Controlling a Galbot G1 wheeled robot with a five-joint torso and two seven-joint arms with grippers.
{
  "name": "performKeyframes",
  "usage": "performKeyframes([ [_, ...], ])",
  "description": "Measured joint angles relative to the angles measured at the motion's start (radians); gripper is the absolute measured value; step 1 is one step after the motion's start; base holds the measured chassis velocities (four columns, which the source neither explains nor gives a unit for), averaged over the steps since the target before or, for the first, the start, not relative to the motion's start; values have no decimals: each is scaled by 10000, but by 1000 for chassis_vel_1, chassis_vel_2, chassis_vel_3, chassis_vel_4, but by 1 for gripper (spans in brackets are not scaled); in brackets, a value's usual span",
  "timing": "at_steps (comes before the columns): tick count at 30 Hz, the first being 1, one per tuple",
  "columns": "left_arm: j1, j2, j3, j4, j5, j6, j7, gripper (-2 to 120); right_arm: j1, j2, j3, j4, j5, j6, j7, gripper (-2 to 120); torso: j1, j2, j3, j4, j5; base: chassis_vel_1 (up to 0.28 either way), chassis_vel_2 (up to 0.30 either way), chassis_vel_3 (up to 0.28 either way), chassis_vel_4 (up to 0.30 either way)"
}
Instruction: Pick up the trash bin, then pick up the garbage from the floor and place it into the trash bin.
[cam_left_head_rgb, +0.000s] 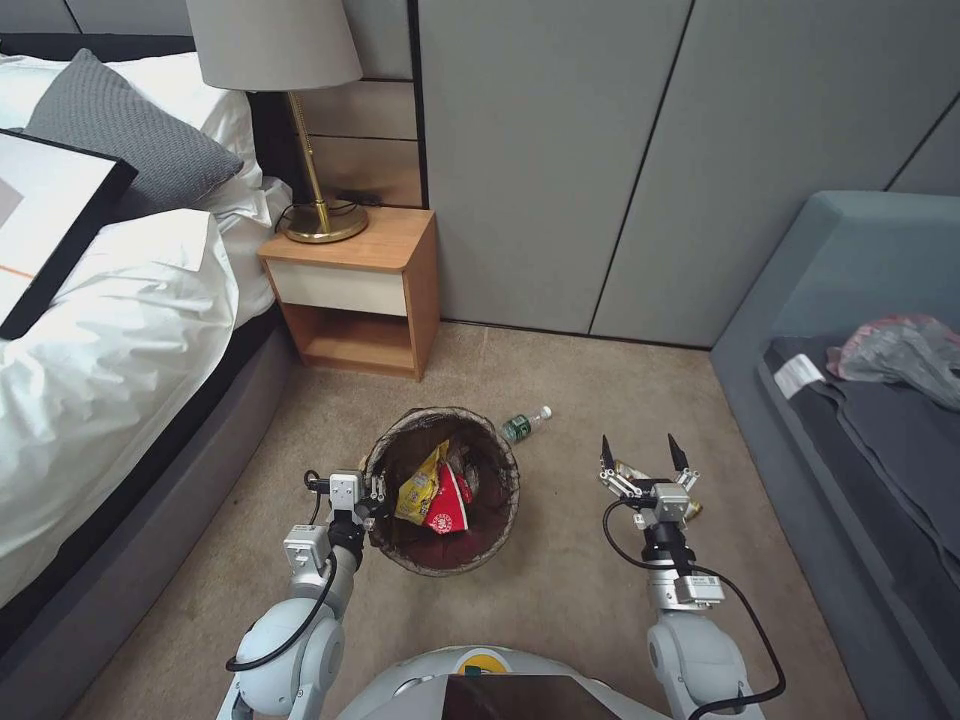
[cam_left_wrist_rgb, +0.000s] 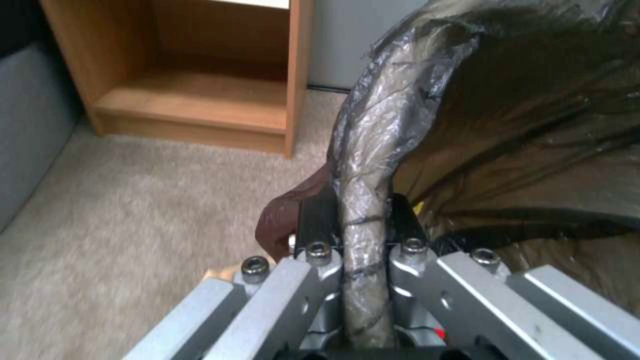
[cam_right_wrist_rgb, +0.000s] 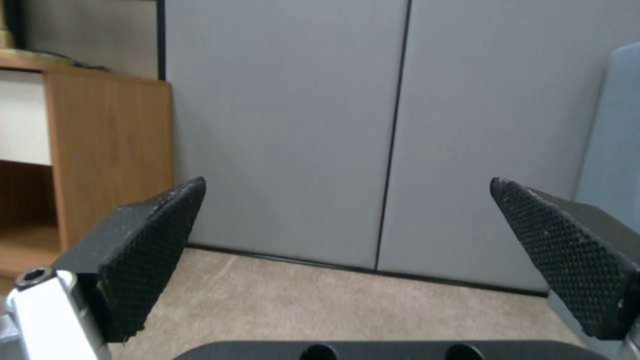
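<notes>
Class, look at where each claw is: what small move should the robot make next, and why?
Probably lower the open right claw toward the litter piece showing just under it. The left claw already grips the trash bin by its lined rim, wrappers lie inside, and a bottle remains on the carpet.

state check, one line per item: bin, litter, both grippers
trash bin: upright, liner over the rim, held at its rim by the left gripper
yellow wrapper: inside the bin
red-and-white cup: inside the bin
bottle: lying on the carpet beyond the bin
left gripper: shut on the bin's rim
right gripper: open, empty, above a piece of litter on the floor
</notes>
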Motion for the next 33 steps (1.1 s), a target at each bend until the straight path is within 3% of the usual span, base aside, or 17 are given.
performKeyframes([
  [8, 23, -9, -1, 3, 2, -21, -9, 2, 311, -56, 185, -306, -396, 589, 70, 100, 1, 0, 1, -1, 0, -147, 157, 158, -133],
  [16, 35, 6, -4, -44, 3, -21, -13, 2, 653, -413, 579, -460, -1124, 375, 346, 100, -1, 0, -2, -1, -1, 5, -7, -13, 7],
  [17, 33, 11, -3, -58, 6, -21, -13, 2, 810, -595, 918, -517, -1463, -197, 152, 100, -1, 0, -2, -1, 3, 0, 0, 0, 0],
  [18, 33, 11, -3, -58, 6, -21, -13, 2, 810, -595, 918, -517, -1463, -197, 152, 100, -1, 0, -2, -1, 3, 0, 0, 0, 0],
  [20, 58, 10, 0, -84, 21, -21, -15, 2, 906, -981, 1632, -612, -1673, -1316, -1016, 100, -1, 0, -2, -2, -3, 0, 0, 0, 0],
  [22, 77, 10, 3, -88, 20, -21, -14, 2, 904, -1092, 1793, -645, -1692, -1639, -1375, 100, -1, 0, -1, -2, 0, 0, 0, 0, 0],
  [24, 113, 5, 4, -92, 20, -21, -11, 2, 857, -1407, 2113, -838, -1474, -2552, -2275, 100, -1, 0, -2, -3, 1, 0, 0, 0, 0],
  [33, 105, 40, 21, -92, 30, -21, -13, 2, 703, -1899, 2296, -1607, -1604, -3768, -4171, 100, -1, 0, -1, -2, 2, 0, 0, 0, 0],
])
